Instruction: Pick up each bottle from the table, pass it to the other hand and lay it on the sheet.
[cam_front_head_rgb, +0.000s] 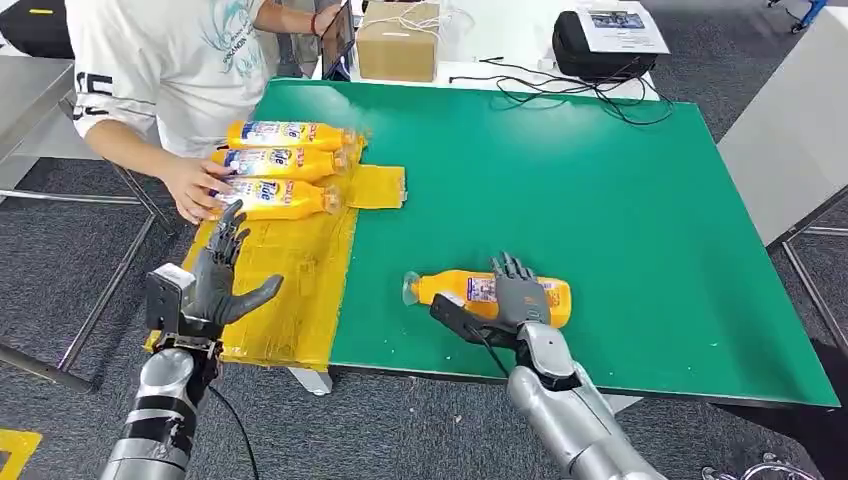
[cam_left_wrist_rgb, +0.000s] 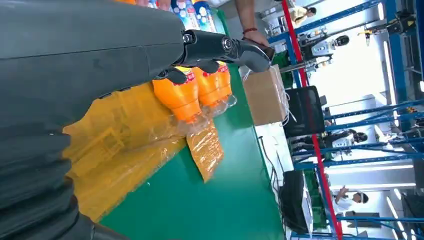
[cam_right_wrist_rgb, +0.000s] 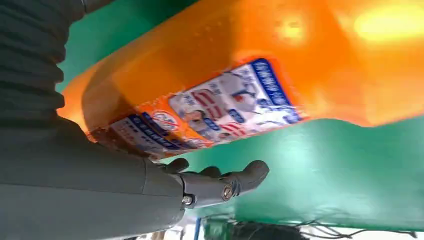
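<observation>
Your right hand (cam_front_head_rgb: 518, 292) lies over the lone bottle (cam_front_head_rgb: 455, 288), lower centre; it is open, not gripping. Left hand (cam_front_head_rgb: 222, 280), spread and empty, waits lower left to receive.

The head view looks forward and down from high on the robot over the green desk (cam_front_head_rgb: 560, 200), arms entering from the lower edge. The left wrist view, turned sideways, looks past the left hand (cam_left_wrist_rgb: 75, 100) across the yellow sheet (cam_left_wrist_rgb: 115, 155); both views share the sheet's bottles. The right wrist view sits very close to the orange bottle (cam_right_wrist_rgb: 240, 65) on the desk, also seen in the head view's lower centre.
</observation>
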